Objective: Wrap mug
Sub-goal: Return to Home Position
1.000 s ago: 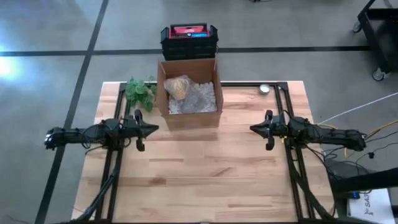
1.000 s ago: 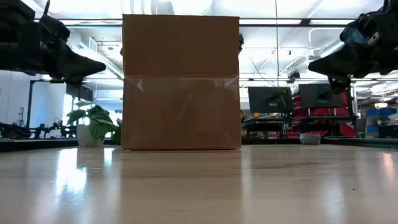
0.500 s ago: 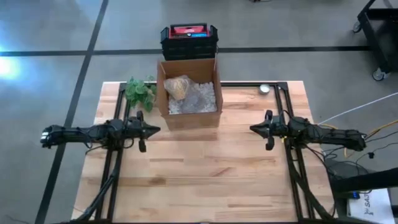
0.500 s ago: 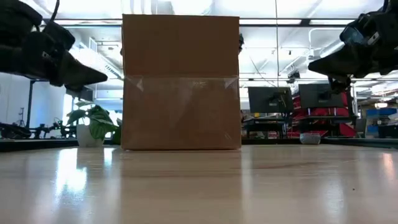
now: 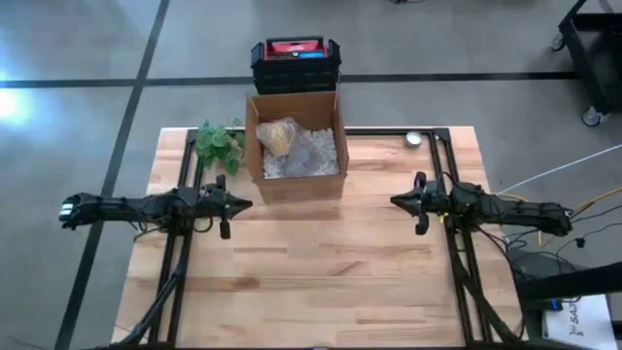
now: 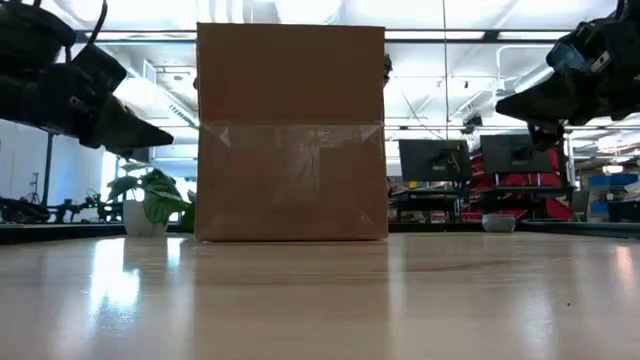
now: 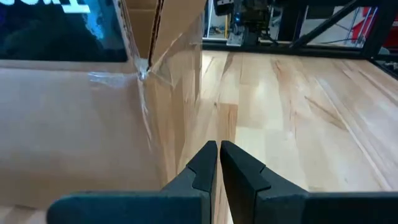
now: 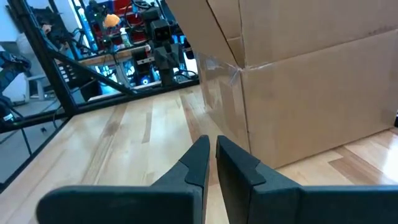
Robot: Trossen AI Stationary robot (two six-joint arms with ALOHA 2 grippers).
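Above the bare desk (image 5: 321,282), the left claw (image 5: 243,203) and the right claw (image 5: 396,201) hang clenched and empty, pointing toward each other. Beyond them, the cardboard box (image 5: 296,185) holds a yellowish wrapped bundle (image 5: 279,136). Wrapping looks finished, and what remains is probably parking both arms at rest without nudging the box.

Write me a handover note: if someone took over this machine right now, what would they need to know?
Left tool: shut, empty, raised off the table left of the cardboard box.
Right tool: shut, empty, raised to the box's right.
In the box: a yellowish wrapped bundle and more bubble wrap.
Done: wrapped bundle is boxed.
Left: probably only parking both arms.
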